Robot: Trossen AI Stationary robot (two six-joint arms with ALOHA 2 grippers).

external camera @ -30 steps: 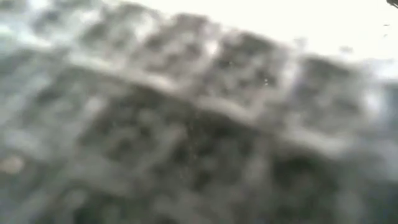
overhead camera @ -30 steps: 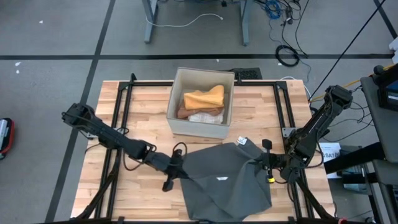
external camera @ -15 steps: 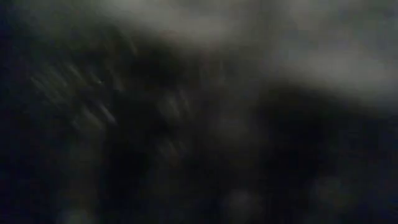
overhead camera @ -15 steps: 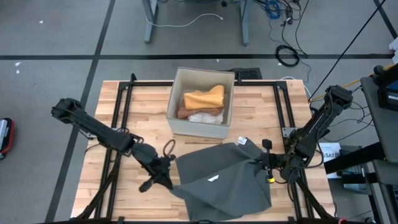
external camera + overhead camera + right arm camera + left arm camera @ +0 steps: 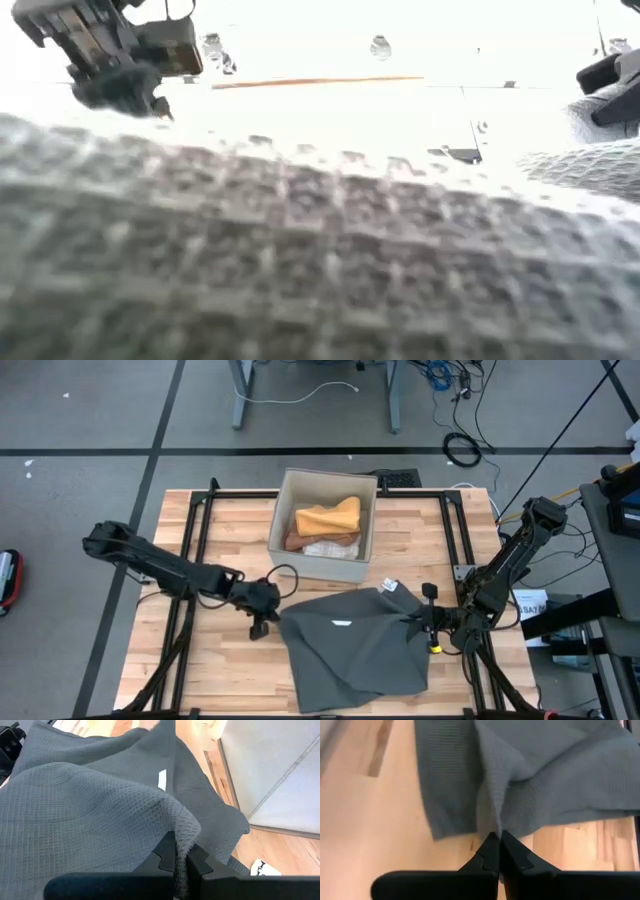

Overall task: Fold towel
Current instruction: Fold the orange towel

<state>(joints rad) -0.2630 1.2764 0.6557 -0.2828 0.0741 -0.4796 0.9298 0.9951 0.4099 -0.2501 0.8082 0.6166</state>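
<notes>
A grey waffle-weave towel (image 5: 350, 650) lies crumpled on the wooden table (image 5: 230, 540), near its front edge, with a small white label (image 5: 340, 623) facing up. My left gripper (image 5: 272, 613) is shut on the towel's left end, and the left wrist view shows that gripper (image 5: 498, 840) closed on the cloth. My right gripper (image 5: 415, 622) is shut on the towel's right side; the right wrist view shows it (image 5: 180, 851) with the cloth draped over it. In the low view the towel (image 5: 320, 260) fills the foreground. My left gripper pinches a gathered ridge of the towel at its left end (image 5: 495, 822) between its two fingers. The fingers slant down from the table's left side. The cloth rises to the fingers there, and the rest lies on the table. My right gripper pinches a raised fold on the towel's right side (image 5: 186, 832) between its two fingers, coming from the table's right and slanting down. The cloth drapes over the fingertips and hides how many layers are held. The towel slopes away from the fold down onto the table.
A beige open box (image 5: 325, 525) with an orange cloth (image 5: 328, 518) and other folded cloths stands at the table's far middle. A black metal frame (image 5: 195, 520) runs along the table's sides. Bare wood lies left of the towel.
My left gripper, still shut on the towel's left end, has swung left and then toward the far edge. It has drawn that end of the towel down and back, so the label has shifted toward the far left. The right side of the towel has stayed in place.
</notes>
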